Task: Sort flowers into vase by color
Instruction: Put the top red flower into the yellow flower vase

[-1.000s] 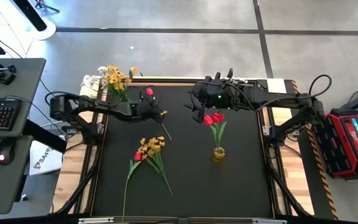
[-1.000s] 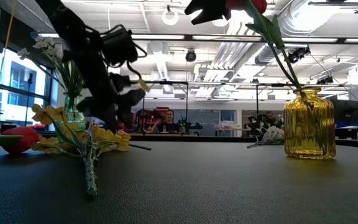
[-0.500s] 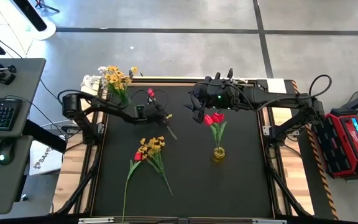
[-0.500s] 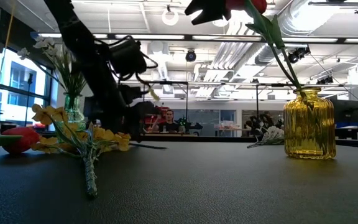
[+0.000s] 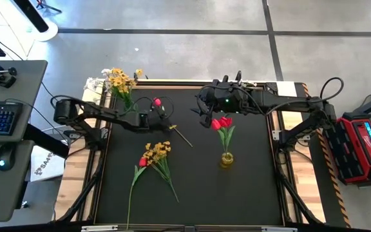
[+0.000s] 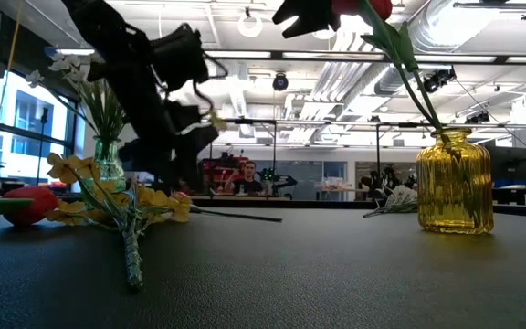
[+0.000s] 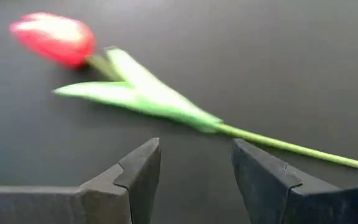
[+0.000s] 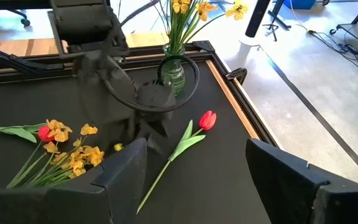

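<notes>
The black table (image 5: 250, 187) is taking up the lower middle of the high view, with both dark arms reaching in over its far half. The right gripper (image 5: 205, 111) is hanging above the middle of the table, just beside the heads of the red tulips (image 5: 221, 122) that are standing in the yellow glass vase (image 6: 455, 181); its fingers (image 8: 291, 177) are standing wide apart with nothing between them. The left gripper (image 5: 152, 116) is hovering low over the far left part of the table, its fingers (image 7: 138, 168) parted and empty, pointing at a loose red tulip (image 7: 58, 38) that is lying flat on the black surface just ahead of them, its green stem (image 5: 180, 136) trailing away toward the table's middle. A clear vase (image 8: 173, 71) is standing at the far left corner, holding yellow and white blossoms (image 5: 120, 80). Nearer the front left, a bunch of yellow flowers (image 5: 157, 152) is lying on the table, with another red tulip (image 5: 142, 162) touching it, both stems running toward the front edge. In the low view a person (image 6: 247, 177) is sitting far off in the room behind
</notes>
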You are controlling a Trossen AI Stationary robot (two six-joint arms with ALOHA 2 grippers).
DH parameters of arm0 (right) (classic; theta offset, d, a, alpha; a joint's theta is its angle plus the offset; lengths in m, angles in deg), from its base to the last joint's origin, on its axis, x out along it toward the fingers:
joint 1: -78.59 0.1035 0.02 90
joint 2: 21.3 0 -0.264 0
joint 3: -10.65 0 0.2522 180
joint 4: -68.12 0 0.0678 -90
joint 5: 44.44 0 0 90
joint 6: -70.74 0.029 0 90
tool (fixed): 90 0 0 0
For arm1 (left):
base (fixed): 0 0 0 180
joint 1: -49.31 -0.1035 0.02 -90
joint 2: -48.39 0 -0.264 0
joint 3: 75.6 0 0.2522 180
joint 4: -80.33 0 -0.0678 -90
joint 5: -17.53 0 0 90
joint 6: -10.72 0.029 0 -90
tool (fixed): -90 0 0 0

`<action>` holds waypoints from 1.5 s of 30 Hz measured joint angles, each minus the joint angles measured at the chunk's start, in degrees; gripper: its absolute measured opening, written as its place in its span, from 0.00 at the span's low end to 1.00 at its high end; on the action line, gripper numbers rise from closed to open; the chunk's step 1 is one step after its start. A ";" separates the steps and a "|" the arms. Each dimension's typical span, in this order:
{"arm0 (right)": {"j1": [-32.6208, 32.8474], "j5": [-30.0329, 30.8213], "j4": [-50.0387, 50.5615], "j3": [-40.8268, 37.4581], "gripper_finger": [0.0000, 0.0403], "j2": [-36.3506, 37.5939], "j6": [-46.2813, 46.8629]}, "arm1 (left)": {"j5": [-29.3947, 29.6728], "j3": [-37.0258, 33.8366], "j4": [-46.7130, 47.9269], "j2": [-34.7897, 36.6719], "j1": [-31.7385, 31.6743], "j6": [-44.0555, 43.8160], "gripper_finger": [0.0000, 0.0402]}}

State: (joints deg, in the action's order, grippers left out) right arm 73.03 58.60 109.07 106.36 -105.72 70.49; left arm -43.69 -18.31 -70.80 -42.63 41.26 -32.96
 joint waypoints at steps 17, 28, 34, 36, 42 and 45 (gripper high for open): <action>0.00 0.00 -0.06 0.00 0.64 0.00 -0.17 | 1.12 0.00 -10.94 -9.28 -6.80 4.98 0.45; 0.00 0.00 -0.34 0.00 0.64 0.00 0.00 | -4.36 -0.04 -19.58 -9.43 -6.97 10.88 0.15; 0.61 0.03 -1.48 -0.04 0.64 0.56 -1.20 | -4.77 -0.04 -24.13 -9.18 -6.97 16.10 0.01; 1.00 0.22 -1.89 0.16 0.64 1.48 -1.66 | -4.75 -0.04 -25.80 -9.04 -6.97 17.52 0.01; 2.63 0.91 -1.85 0.81 0.64 5.86 -2.43 | -4.72 -0.06 -25.30 -6.01 -6.97 20.15 0.00; 3.77 1.68 -1.81 0.87 0.64 8.12 -1.43 | -5.05 -0.06 -23.36 -3.21 -6.84 19.13 0.00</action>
State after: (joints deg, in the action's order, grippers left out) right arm 76.81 60.27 107.26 107.23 -97.60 69.06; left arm -48.74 -18.38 -94.15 -45.84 34.42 -13.83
